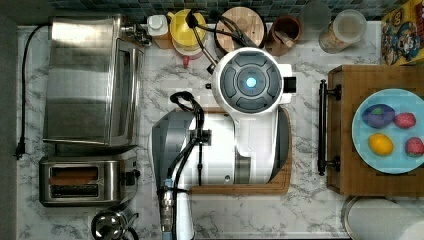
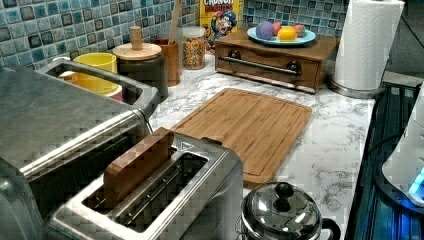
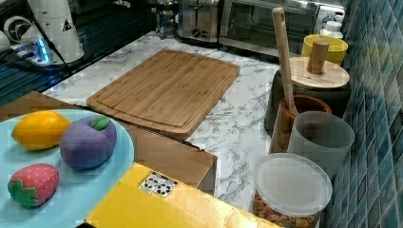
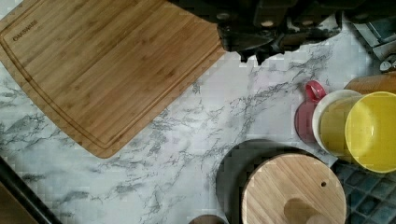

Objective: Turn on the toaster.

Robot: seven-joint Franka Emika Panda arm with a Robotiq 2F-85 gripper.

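The toaster (image 1: 85, 182) is sitting at the lower left of the top view, on the marble desk (image 1: 310, 200), just beside the toaster oven (image 1: 92, 80), with a wooden block (image 2: 137, 165) standing in one slot. The arm (image 1: 235, 130) is hanging over the cutting board (image 2: 245, 130), well apart from the toaster. The fingers are nearly closed
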